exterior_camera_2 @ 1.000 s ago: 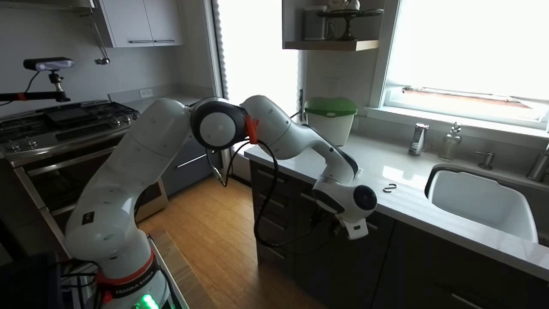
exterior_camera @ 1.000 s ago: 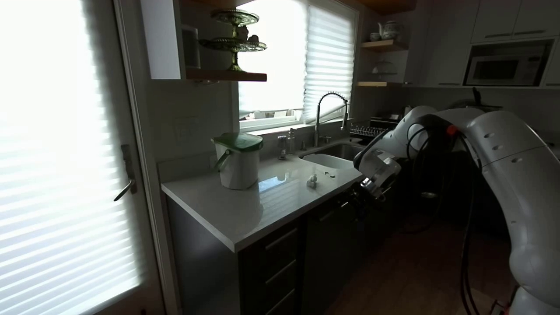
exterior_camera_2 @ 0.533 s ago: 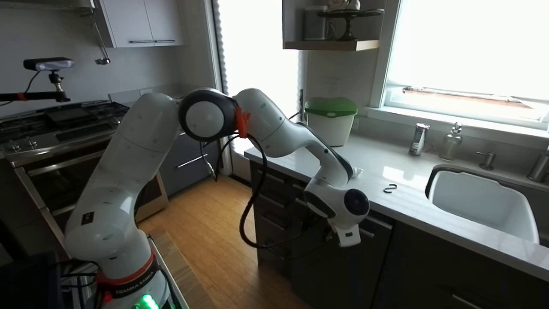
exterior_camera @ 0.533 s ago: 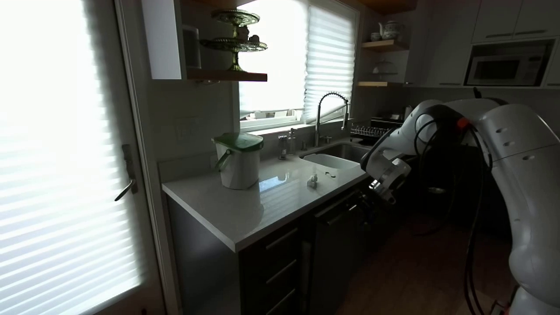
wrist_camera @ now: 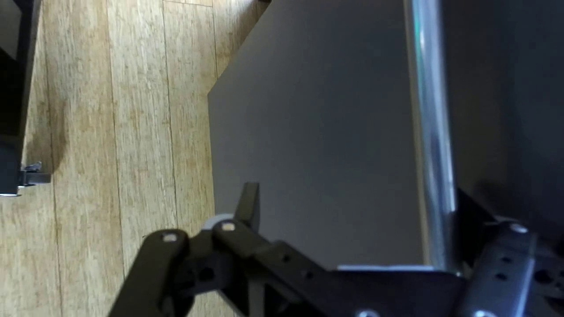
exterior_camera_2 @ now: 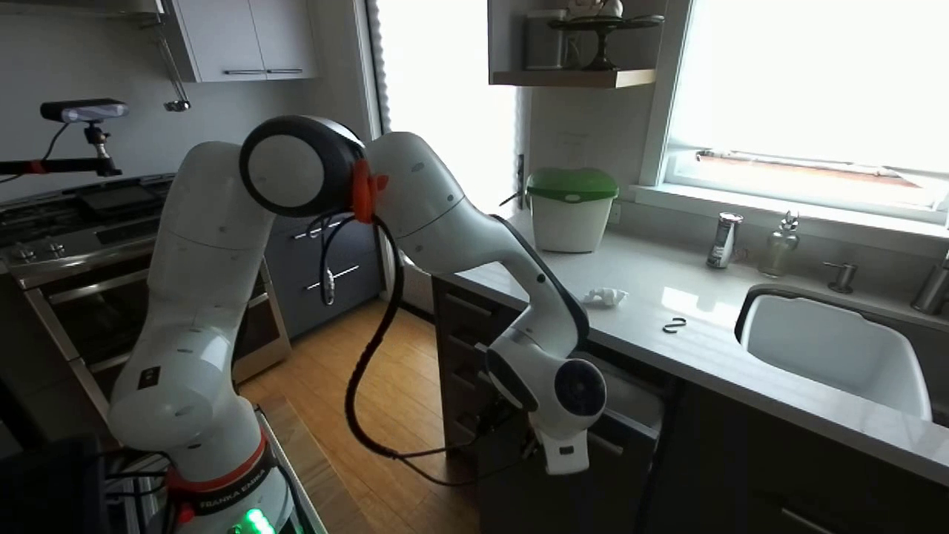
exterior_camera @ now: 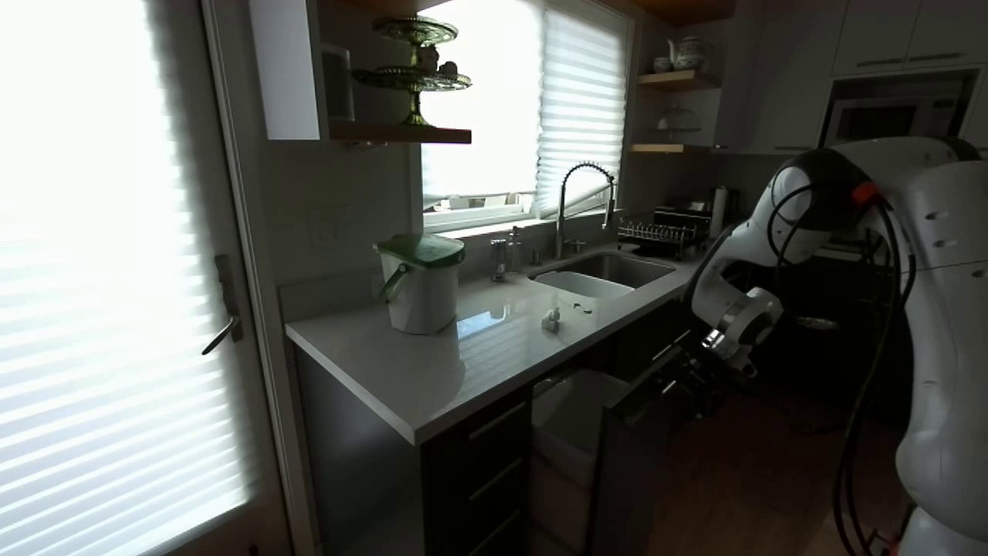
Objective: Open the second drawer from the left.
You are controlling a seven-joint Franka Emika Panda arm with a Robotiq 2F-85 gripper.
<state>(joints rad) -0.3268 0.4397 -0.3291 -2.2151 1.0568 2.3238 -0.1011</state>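
The tall, flat, dark brown-black second drawer [exterior_camera: 633, 467] juts well out, baring a pale grey, boxy bin [exterior_camera: 570, 425]. The straight, silvery metal handle [wrist_camera: 434, 132] lies between spread black fingers [wrist_camera: 250, 206], one seemingly hooked behind: sideways drift could free it, backing off snag it.

- Gripper [wrist_camera: 359, 200] sits at 6 o'clock, fingers [wrist_camera: 250, 204] spread apart.
- Between them a silver bar [wrist_camera: 432, 123] runs from 1 to 4 o'clock.
- Dark grey drawer front [wrist_camera: 321, 127] fills the centre.
- Planked floor [wrist_camera: 132, 132] spans 8 to 11 o'clock.
- A cut-off dark object [wrist_camera: 12, 97] sits near 9.
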